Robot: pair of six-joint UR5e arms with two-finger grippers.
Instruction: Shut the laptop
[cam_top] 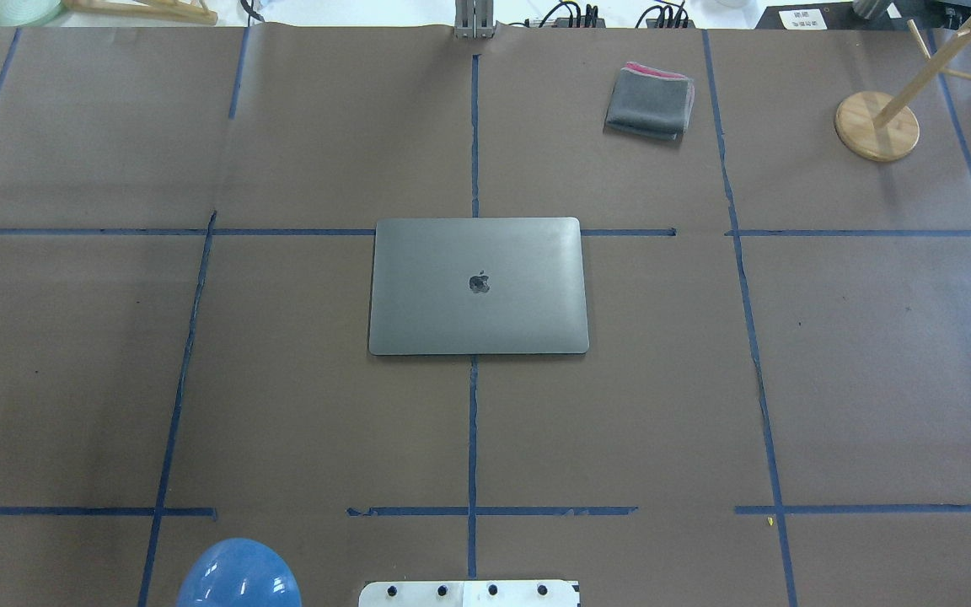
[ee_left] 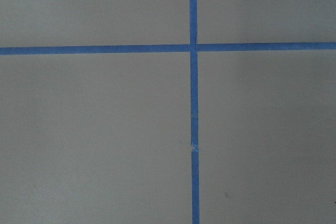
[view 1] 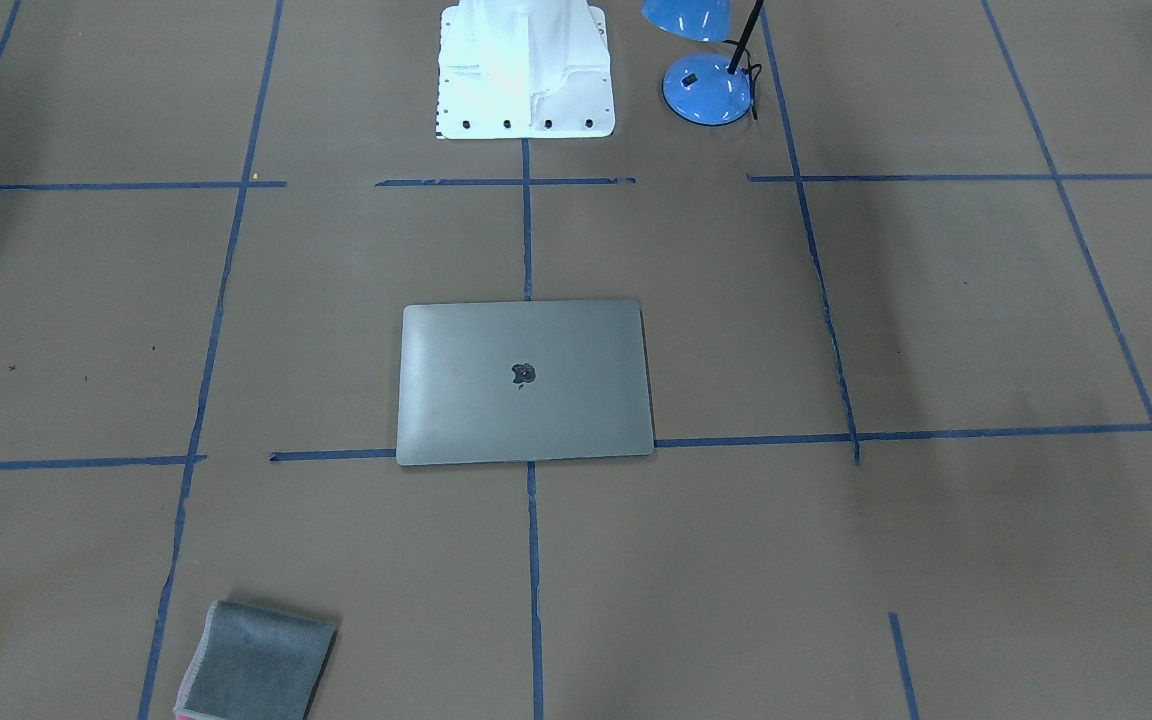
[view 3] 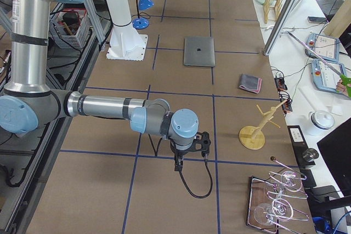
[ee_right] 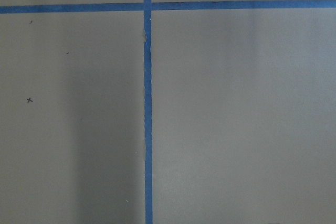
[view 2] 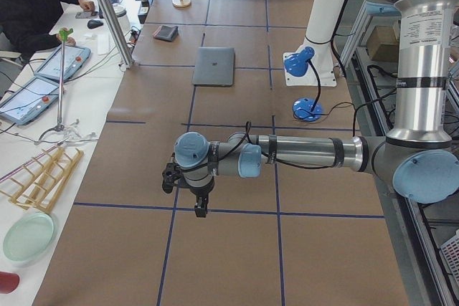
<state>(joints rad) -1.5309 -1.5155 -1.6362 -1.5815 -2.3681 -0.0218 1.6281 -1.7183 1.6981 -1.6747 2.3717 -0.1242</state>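
Observation:
The laptop (cam_top: pixel 478 287) lies flat in the middle of the table with its lid down and the dark apple logo facing up; it also shows in the front-facing view (view 1: pixel 525 382) and in both side views (view 2: pixel 214 66) (view 3: pixel 198 51). My left gripper (view 2: pixel 188 193) hangs over bare paper far from the laptop, toward the table's left end. My right gripper (view 3: pixel 191 152) hangs over bare paper toward the right end. Both show only in the side views, so I cannot tell whether they are open or shut. The wrist views show only brown paper and blue tape.
A folded grey cloth (cam_top: pixel 650 103) lies at the far side, right of centre. A wooden stand (cam_top: pixel 877 125) is at the far right. A blue desk lamp (view 1: pixel 707 88) stands by the robot base (view 1: pixel 524 90). A person (view 2: pixel 32 8) sits at a side desk.

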